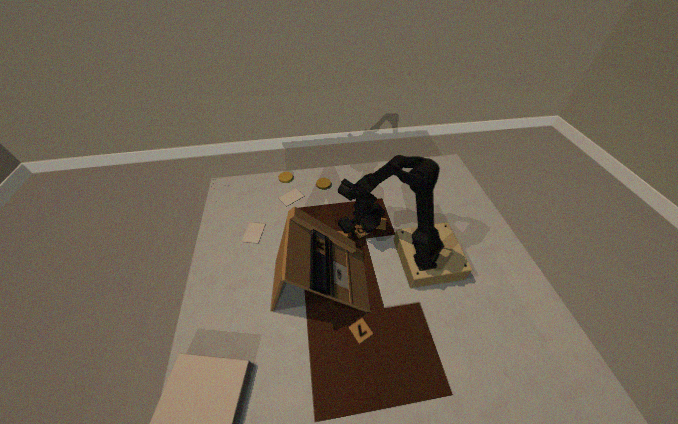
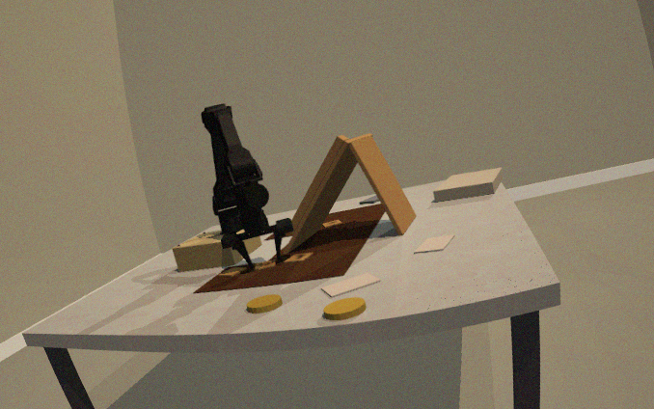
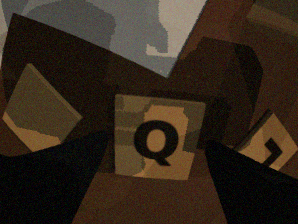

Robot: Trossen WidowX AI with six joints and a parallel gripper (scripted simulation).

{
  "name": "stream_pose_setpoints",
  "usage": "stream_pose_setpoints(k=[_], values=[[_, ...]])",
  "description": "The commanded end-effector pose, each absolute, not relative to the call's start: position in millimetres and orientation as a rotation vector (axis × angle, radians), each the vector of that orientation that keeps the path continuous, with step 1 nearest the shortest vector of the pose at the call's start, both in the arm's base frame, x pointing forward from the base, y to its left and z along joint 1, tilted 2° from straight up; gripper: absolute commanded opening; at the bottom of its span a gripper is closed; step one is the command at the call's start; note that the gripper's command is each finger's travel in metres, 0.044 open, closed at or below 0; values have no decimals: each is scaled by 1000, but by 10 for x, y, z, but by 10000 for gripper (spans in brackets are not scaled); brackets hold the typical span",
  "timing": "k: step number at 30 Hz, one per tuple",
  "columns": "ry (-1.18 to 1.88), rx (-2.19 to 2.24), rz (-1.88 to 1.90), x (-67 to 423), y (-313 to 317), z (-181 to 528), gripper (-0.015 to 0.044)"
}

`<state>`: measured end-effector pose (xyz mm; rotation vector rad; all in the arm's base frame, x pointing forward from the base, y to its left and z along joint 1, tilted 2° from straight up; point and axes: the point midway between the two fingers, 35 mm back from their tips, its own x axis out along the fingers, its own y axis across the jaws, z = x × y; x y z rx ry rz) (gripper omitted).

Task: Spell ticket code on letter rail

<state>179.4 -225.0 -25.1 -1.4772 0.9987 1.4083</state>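
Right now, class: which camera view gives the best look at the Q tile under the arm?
The wrist view. The Q tile fills its middle, letter readable, between the open pincer's dark fingers. In the top view the arm hides that tile. In the exterior view it is a small tan patch, letter unreadable.
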Motion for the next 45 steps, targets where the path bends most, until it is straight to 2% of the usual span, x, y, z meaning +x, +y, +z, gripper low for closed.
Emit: stream_pose_setpoints(k=[1, 5, 21, 30, 45], values=[[1007, -1474, 1410, 1784, -2252, -258, 340], [1007, -1474, 1410, 1784, -2252, -258, 340], [1007, -1474, 1410, 1796, -2246, -257, 233], [1007, -1474, 1410, 1796, -2235, -194, 0], [1007, -1474, 1410, 1798, -2219, -109, 0]])
